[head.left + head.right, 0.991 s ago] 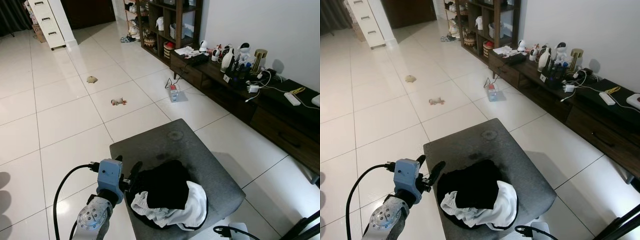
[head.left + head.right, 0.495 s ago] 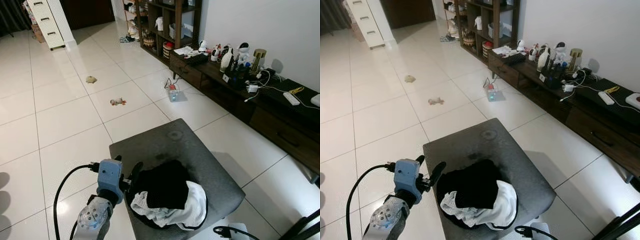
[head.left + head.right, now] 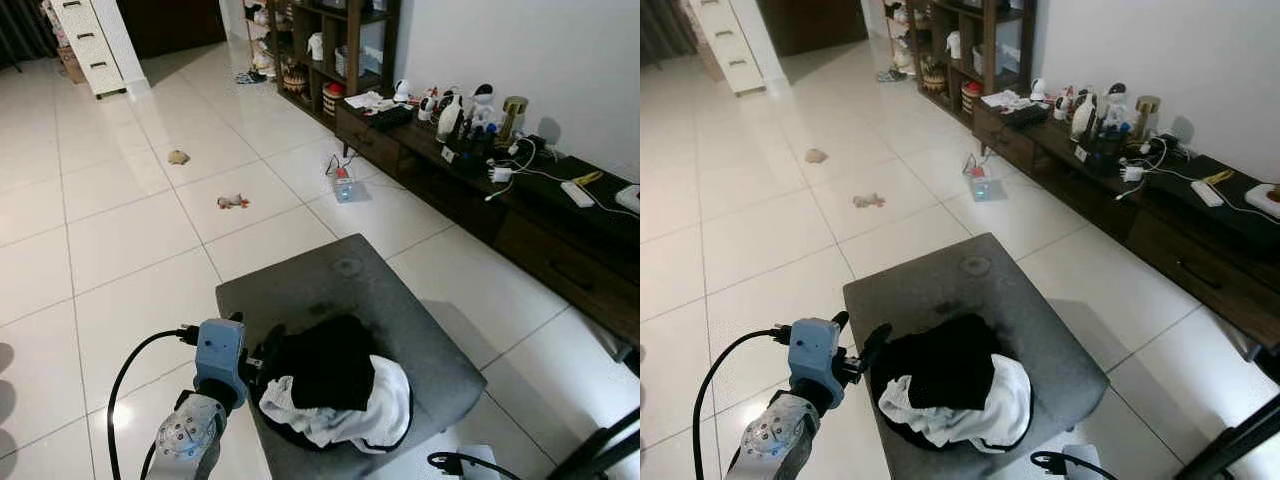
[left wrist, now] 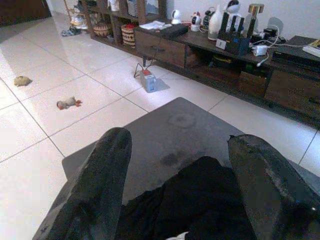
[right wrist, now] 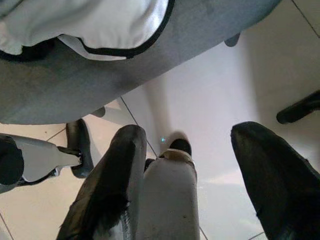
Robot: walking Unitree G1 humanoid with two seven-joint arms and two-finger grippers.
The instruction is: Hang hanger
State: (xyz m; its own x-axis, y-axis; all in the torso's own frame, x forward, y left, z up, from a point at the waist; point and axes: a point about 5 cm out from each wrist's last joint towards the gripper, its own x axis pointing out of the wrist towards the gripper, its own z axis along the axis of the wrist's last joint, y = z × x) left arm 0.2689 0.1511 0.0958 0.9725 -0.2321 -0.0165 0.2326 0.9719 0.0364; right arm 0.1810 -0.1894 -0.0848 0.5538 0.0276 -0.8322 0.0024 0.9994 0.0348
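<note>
The left gripper [image 3: 862, 352] sat at the 9 o'clock edge of a grey ottoman [image 3: 970, 290], its two black fingers [image 4: 102, 185] spread apart with nothing between them, pointing at a heap of black and white clothes [image 3: 950, 388] just beside their tips. That heap lay on the near half of the ottoman, the black cloth on top and the white cloth with dark trim toward 5 o'clock. No hanger could be made out among the clothes.

The right gripper [image 5: 192, 180] hung low beside the ottoman, fingers released and wide, aimed down at the white tiled floor [image 3: 130, 250].

Toward 2 o'clock a dark low cabinet [image 3: 520, 215] ran along the wall, crowded with small figures and cables. Two small toys [image 3: 232, 202] lay on the tiles at 11 o'clock.
</note>
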